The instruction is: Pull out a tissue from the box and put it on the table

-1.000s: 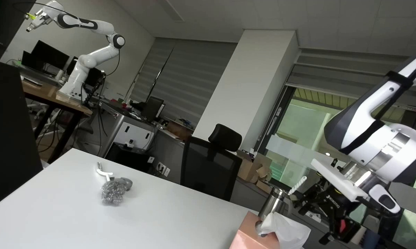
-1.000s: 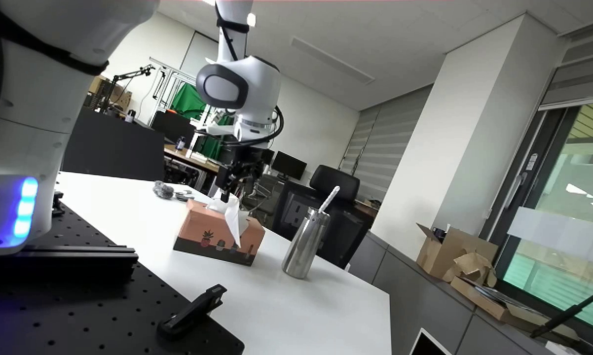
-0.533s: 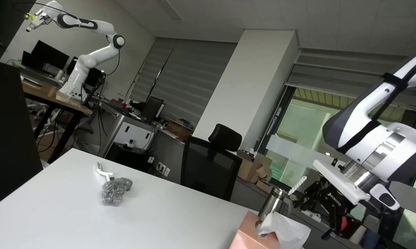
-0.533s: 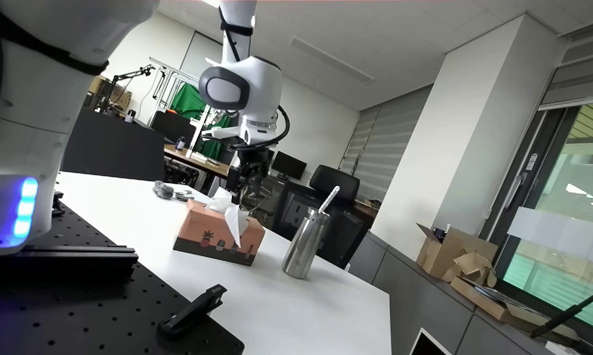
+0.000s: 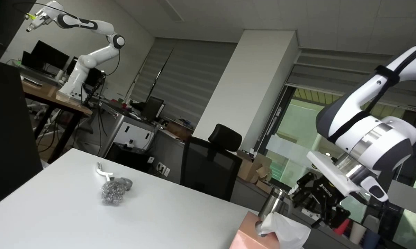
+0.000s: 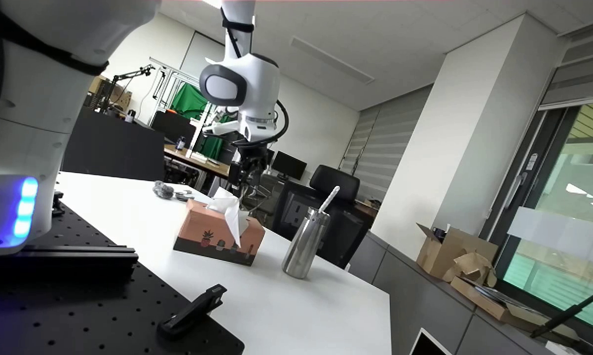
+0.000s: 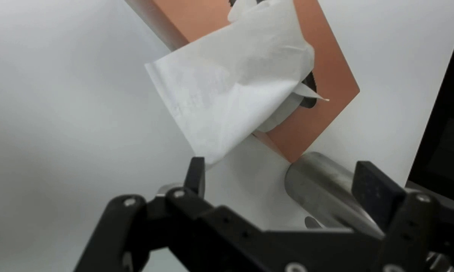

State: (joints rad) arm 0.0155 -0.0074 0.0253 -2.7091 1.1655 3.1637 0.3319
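The orange tissue box [image 5: 251, 231] stands on the white table [image 5: 152, 214]; it also shows in an exterior view [image 6: 212, 234] and in the wrist view [image 7: 325, 71]. A white tissue [image 7: 230, 90] sticks out of its slot and droops over one side, also seen in both exterior views [image 5: 291, 231] [image 6: 231, 212]. My gripper [image 7: 281, 175] is open, with nothing between its fingers. In an exterior view the gripper [image 5: 308, 214] is above and beside the tissue, apart from it. In the wrist view the tissue's tip ends close to one fingertip.
A steel pitcher [image 6: 305, 244] with a white twisted handle in it stands close to the box; it lies under one finger in the wrist view [image 7: 325, 189]. A grey scrubber [image 5: 112, 191] lies at the table's far end. A black clip [image 6: 193, 313] sits on the black perforated board [image 6: 79, 310].
My gripper has moved left and a little up in an exterior view, and slightly right and away from the tissue in an exterior view. The tissue and box have not moved.
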